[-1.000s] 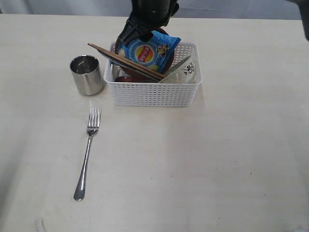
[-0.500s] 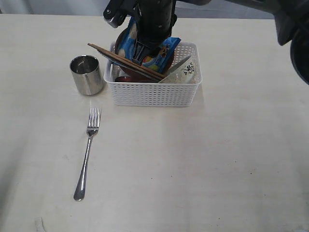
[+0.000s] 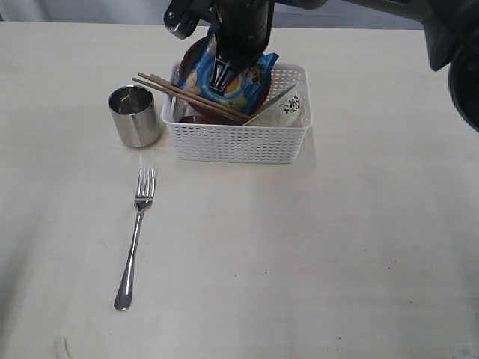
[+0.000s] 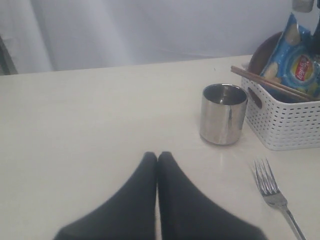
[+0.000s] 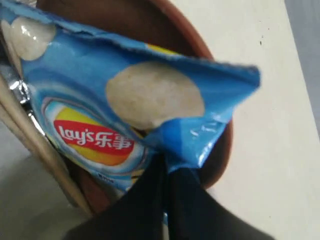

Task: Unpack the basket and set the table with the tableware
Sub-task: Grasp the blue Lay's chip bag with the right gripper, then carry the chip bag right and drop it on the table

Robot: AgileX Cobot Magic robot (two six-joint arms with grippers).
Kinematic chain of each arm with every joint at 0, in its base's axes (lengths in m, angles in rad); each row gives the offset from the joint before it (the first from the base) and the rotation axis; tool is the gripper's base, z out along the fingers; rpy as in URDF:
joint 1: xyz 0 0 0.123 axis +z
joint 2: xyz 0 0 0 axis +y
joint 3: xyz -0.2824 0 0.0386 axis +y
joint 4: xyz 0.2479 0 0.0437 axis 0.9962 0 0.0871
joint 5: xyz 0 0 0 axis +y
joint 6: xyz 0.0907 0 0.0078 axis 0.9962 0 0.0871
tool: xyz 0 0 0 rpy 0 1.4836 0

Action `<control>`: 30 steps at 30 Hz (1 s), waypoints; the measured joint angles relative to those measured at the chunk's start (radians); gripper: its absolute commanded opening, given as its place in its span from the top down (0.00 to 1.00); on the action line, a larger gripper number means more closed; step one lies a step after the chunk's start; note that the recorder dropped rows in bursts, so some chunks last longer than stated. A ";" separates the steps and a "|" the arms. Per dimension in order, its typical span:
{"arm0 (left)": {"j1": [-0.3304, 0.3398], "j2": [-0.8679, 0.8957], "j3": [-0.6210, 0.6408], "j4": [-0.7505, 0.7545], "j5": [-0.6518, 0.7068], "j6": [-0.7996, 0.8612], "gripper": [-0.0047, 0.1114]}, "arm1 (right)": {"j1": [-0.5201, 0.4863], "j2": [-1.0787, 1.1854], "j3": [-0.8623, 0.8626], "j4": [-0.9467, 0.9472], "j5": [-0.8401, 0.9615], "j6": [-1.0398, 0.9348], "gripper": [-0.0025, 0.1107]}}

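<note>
The white basket [image 3: 236, 142] stands at the back of the table [image 3: 337, 247]. In it are wooden chopsticks [image 3: 191, 97], a white bowl [image 3: 287, 109], a reddish-brown plate [image 3: 187, 61] on edge and a blue chip bag [image 3: 238, 82]. My right gripper [image 5: 167, 162] reaches down into the basket and is shut on the bag's [image 5: 125, 100] upper part, in front of the plate [image 5: 217, 145]. A steel cup [image 3: 135, 116] and a fork [image 3: 135, 235] sit left of the basket. My left gripper [image 4: 158, 156] is shut and empty, well above the table short of the cup [image 4: 223, 114].
The right arm's dark body [image 3: 232, 22] hangs over the back of the basket. In the left wrist view the fork [image 4: 275, 195] lies beside the basket's corner [image 4: 285, 125], with the chopsticks [image 4: 270, 82] jutting over the rim.
My right gripper came down onto the chip bag and closed on it. The bag is bunched and tipped more upright, and the chopsticks shifted slightly. Cup and fork have not moved.
</note>
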 measured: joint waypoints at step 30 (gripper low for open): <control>0.000 0.000 0.000 0.000 0.000 0.000 0.96 | -0.188 -0.276 0.000 -0.171 0.254 0.246 0.98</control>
